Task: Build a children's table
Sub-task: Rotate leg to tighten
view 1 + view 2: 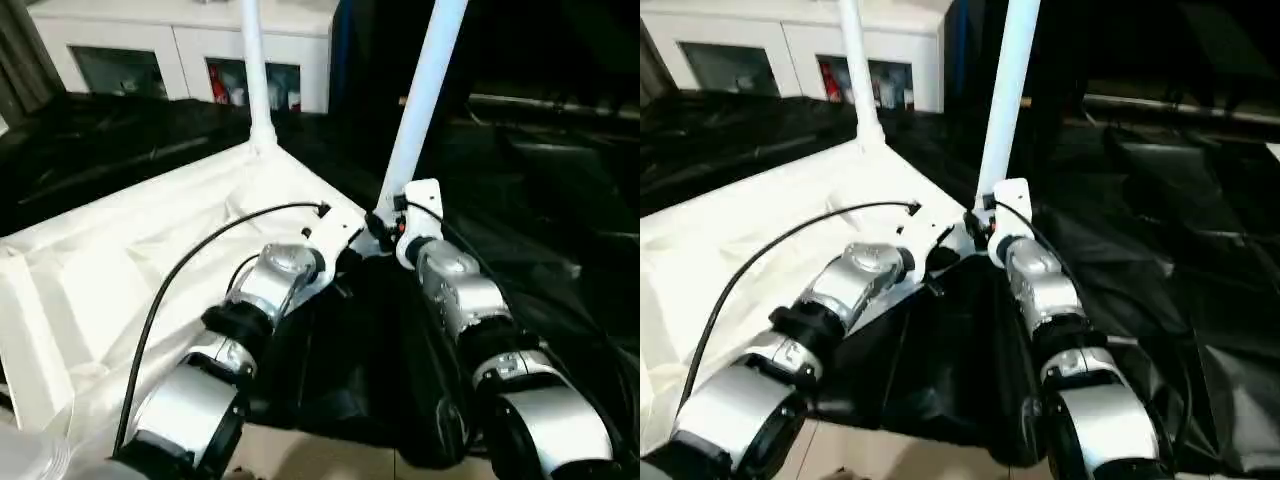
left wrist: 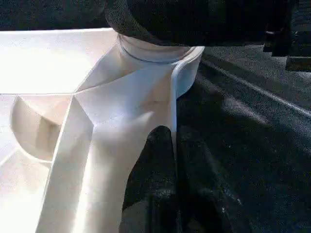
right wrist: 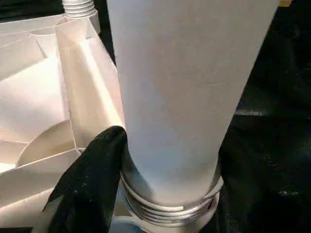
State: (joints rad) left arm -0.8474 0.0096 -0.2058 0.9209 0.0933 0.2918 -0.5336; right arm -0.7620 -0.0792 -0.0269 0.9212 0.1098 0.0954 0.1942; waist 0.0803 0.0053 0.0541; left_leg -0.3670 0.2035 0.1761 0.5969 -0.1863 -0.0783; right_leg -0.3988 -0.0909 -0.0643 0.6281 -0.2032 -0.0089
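Note:
The white tabletop (image 1: 120, 270) lies upside down on black sheeting, ribs facing up. One white leg (image 1: 255, 70) stands upright in the far corner socket. A second leg (image 1: 420, 100) rises from the nearer right corner. In the right wrist view, this leg's threaded base (image 3: 170, 206) sits at the socket and one black finger (image 3: 92, 184) presses against its side. My right gripper (image 1: 385, 228) is shut on that leg just above the corner. My left gripper (image 2: 175, 141) is shut on the tabletop's rim (image 2: 173, 107) close to the same corner, with one finger on each side of the wall.
A white cabinet with glass doors (image 1: 190, 50) stands at the back left. Crumpled black sheeting (image 1: 540, 200) covers the surface around and under the tabletop. A black cable (image 1: 190, 270) loops over my left forearm. Pale floor (image 1: 320, 455) shows at the near edge.

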